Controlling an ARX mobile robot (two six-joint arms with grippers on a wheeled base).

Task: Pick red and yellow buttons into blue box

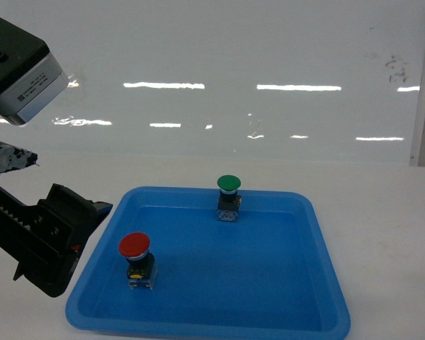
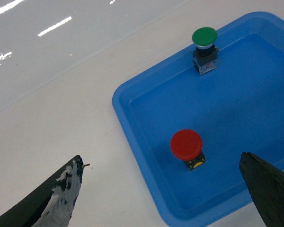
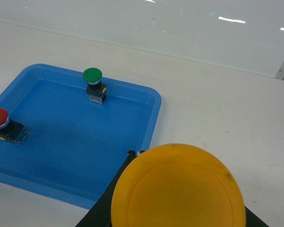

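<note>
While the right gripper (image 3: 177, 208) grips the yellow button (image 3: 177, 187), keep it upright. Left gripper (image 2: 161, 189), jaws wide, should straddle the red button (image 2: 186, 144).

1. My tray (image 1: 319, 234) looks like smooth, slightly glossy blue plastic.
2. The red button (image 1: 134, 245) has a matt plastic cap.
3. My left gripper (image 2: 161, 189) has matt black fingers (image 2: 61, 198), one scuffed white.
4. The table (image 1: 382, 212) looks smooth and white.

White table (image 1: 382, 212) — shallow blue tray (image 1: 326, 269) on it
</note>
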